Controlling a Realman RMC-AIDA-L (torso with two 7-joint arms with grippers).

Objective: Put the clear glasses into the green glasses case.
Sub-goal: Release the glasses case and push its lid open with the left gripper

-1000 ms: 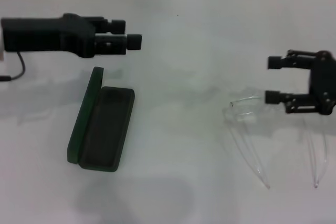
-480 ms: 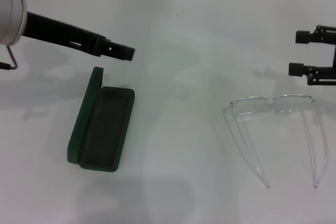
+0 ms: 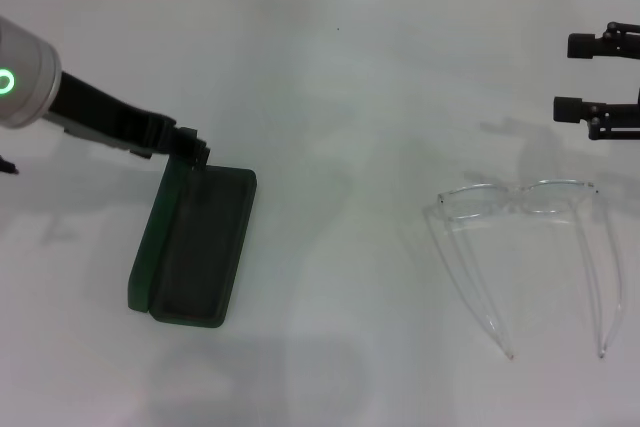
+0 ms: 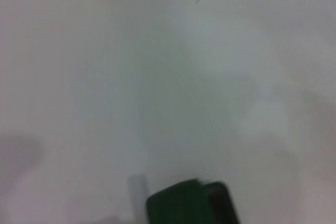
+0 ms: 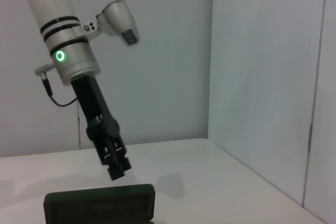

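Dark green rectangular hinged hard glasses case (image 3: 195, 244) lay open on the white table (image 3: 340, 87) at about 9 o'clock in the head view, lid standing along its outer long edge, darker lining empty. Fully transparent colourless plastic glasses (image 3: 525, 247) sat at about 4 o'clock, front bar toward the far side, both thin temple arms unfolded and pointing to the near edge, well apart from the case. Change over the last second: the right gripper (image 3: 580, 75), which had been right at the glasses' front, pulled back up to the 2–3 o'clock edge with its fingers spread wide and nothing between them, clear of the glasses. Meanwhile the left gripper (image 3: 193, 151) swung down from above the case and now hung at the far end of the case lid, touching or just over it; cannot tell its finger state from any view. Judged: glasses not picked, nothing placed yet; the left arm looked set to steady or adjust the case before the right goes for a grasp.
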